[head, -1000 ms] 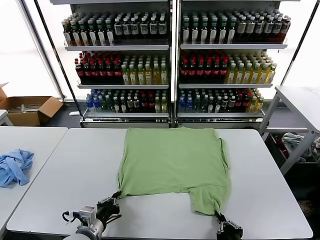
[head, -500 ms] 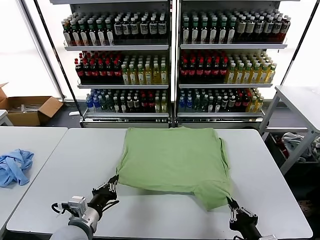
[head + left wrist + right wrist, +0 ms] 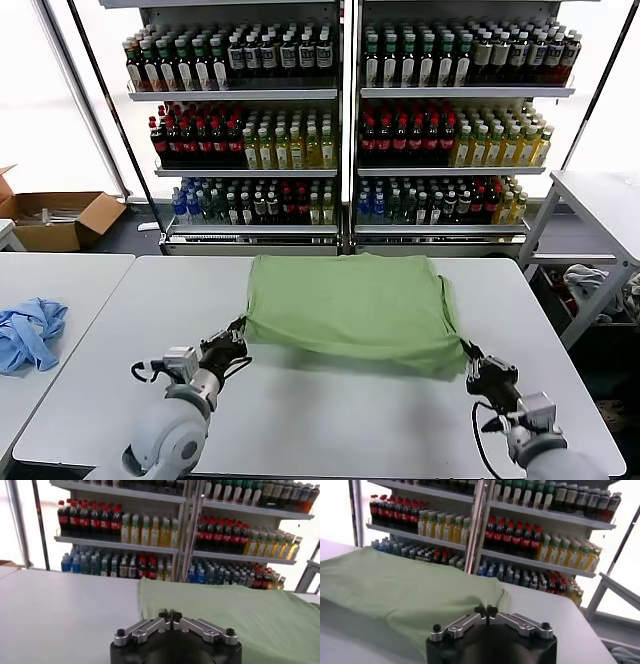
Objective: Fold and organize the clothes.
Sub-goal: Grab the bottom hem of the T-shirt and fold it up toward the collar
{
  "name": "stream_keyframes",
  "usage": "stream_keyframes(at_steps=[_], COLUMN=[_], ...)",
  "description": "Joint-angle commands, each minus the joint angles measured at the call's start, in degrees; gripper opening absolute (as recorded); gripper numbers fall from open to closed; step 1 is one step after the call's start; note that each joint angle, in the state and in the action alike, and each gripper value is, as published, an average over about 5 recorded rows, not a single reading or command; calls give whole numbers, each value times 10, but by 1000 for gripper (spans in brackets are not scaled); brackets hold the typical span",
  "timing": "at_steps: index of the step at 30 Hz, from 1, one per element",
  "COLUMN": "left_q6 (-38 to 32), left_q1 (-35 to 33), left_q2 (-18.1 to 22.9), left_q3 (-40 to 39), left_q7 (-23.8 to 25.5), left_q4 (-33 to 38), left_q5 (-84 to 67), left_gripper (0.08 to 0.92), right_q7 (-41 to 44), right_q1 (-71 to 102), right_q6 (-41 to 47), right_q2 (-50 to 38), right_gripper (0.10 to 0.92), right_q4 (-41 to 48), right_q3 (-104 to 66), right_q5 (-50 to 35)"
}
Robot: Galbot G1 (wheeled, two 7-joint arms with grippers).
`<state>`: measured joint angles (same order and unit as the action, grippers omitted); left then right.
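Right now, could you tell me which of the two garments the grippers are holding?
The light green polo shirt, pinched by the left gripper and right gripper; the crumpled light blue garment lies untouched.

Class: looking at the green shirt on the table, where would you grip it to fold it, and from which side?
Grip the green shirt at its two near hem corners, from the robot's side. That edge is free and lifted, and the left gripper and right gripper are shut there.

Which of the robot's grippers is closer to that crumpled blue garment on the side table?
Left. The left gripper, shut on the green shirt, is on the blue garment's side; the right gripper grips the shirt's opposite corner.
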<state>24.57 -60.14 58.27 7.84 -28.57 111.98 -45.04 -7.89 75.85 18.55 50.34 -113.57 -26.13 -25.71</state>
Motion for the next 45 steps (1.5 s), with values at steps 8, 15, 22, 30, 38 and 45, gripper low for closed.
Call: stream_keyframes(at_steps=[8, 15, 22, 30, 38, 45], left_q6=[27, 27, 30, 10, 0, -8], left_q1=[120, 121, 116, 118, 122, 128], left_q2=[64, 71, 68, 68, 60, 62], left_q3=[-49, -48, -45, -51, -48, -45], left_q7=[-31, -40, -41, -21, -17, -19], left_q4=[-141, -152, -156, -164, -168, -145], left_q5=[49, 58, 69, 78, 87, 92], left_gripper=[81, 81, 81, 81, 230, 429], right_q7=[31, 37, 33, 17, 3, -38], right_q1=[-256, -277, -289, -289, -280, -282], right_q6=[-31, -55, -63, -42, -6, 105], right_q2=[24, 63, 83, 86, 85, 78], right_gripper=[107, 107, 107, 122, 320, 511], right_q4=[213, 259, 277, 290, 264, 207], right_q3=[127, 143, 157, 171, 154, 145], right_q5=[61, 101, 109, 116, 72, -11])
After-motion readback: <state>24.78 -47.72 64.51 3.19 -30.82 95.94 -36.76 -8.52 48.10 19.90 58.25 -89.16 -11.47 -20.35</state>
